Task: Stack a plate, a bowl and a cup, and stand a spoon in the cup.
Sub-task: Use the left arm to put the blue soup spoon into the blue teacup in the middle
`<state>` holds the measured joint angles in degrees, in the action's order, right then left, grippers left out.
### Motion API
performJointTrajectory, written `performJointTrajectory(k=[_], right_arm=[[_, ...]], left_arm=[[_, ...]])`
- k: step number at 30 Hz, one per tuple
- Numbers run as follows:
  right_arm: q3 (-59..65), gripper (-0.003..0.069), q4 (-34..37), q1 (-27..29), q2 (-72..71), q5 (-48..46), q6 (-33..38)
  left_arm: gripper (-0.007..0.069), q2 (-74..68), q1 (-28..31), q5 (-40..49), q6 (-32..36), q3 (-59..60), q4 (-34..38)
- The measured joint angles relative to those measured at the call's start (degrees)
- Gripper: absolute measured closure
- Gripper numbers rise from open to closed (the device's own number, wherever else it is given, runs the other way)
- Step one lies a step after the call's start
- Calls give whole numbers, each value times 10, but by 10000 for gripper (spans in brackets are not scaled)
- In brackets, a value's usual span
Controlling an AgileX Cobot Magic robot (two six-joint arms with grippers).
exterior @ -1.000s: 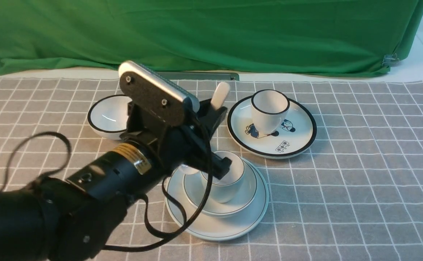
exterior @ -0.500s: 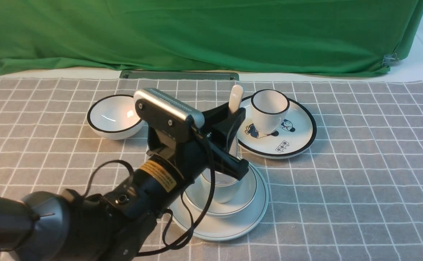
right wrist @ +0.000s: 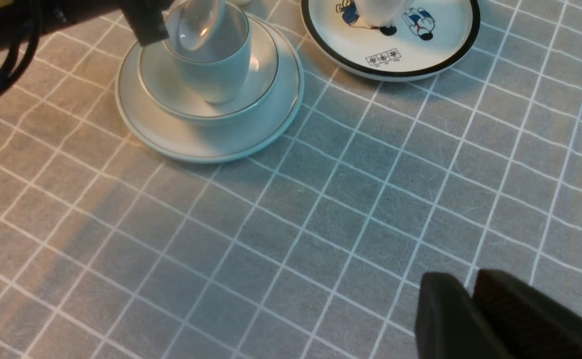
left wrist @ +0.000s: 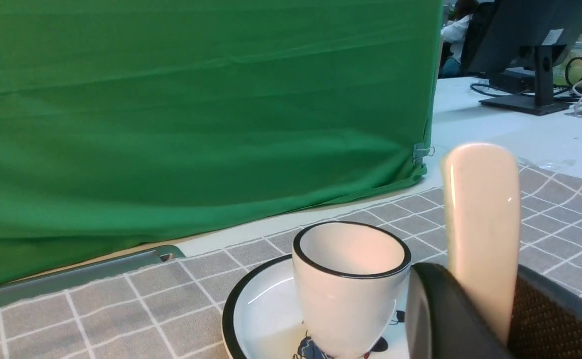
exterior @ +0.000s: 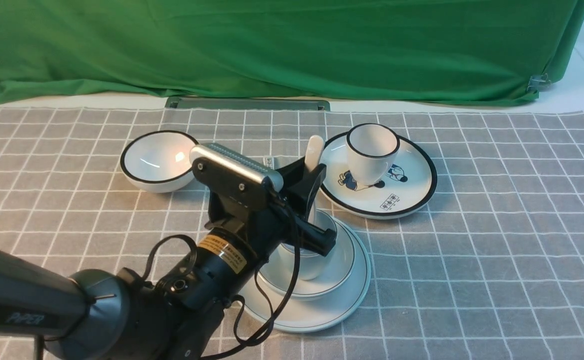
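Now | spoon [exterior: 314, 155] standing upright between left gripper's [exterior: 317, 200] closed fingers, bowl end dipping into cup [exterior: 308, 265] | ceramic looking glossy, smooth, handle rounding at tip

The left arm [exterior: 136, 320] reaches diagonally forward and inward, its wrist [exterior: 221, 255] bent and the left gripper [exterior: 316, 200] angled toward the robot's right, jaws clamped. The right gripper's [right wrist: 472, 294] fingertips show close together in its wrist view.
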<state>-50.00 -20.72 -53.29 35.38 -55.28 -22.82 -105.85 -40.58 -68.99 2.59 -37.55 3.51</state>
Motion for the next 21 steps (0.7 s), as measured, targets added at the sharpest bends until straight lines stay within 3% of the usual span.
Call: performJointTrajectory(k=[4, 7, 9, 13, 17, 21], right_arm=[[0, 531, 0, 0, 0, 0, 1], [0, 530, 0, 0, 0, 0, 2], [0, 530, 0, 0, 0, 0, 2], [0, 527, 0, 0, 0, 0, 2], [0, 527, 0, 0, 0, 0, 2], [0, 527, 0, 0, 0, 1, 2]], left_arm=[[511, -3, 0, -1, 0, 0, 0], [468, -6, 0, -1, 0, 0, 0], [428, -6, 0, -1, 0, 0, 0], [261, -6, 0, -3, 0, 0, 0], [144, -1, 0, -3, 0, 3, 0], [122, 48, 0, 23, -2, 20, 0]])
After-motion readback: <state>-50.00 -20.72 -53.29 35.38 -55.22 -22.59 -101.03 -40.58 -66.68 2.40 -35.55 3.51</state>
